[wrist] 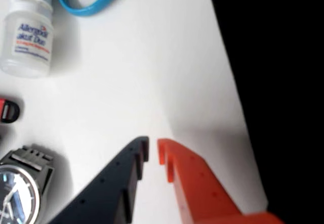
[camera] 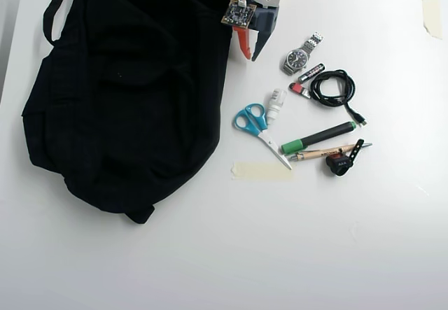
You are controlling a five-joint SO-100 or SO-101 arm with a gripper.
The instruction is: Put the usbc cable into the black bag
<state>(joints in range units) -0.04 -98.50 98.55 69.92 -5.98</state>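
Tool (wrist: 153,150) nearly closed and empty, over bare counter (camera: 210,254) beside the bag (camera: 126,93).
Cable (camera: 334,88) lies coiled right of the watch (camera: 297,59), well apart from the tool.

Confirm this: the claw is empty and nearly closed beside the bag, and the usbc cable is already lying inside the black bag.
One part is wrong. The usbc cable is not in the black bag; the overhead view shows it coiled on the white table, to the right of the wristwatch. The rest holds: the claw is empty and nearly closed beside the bag.
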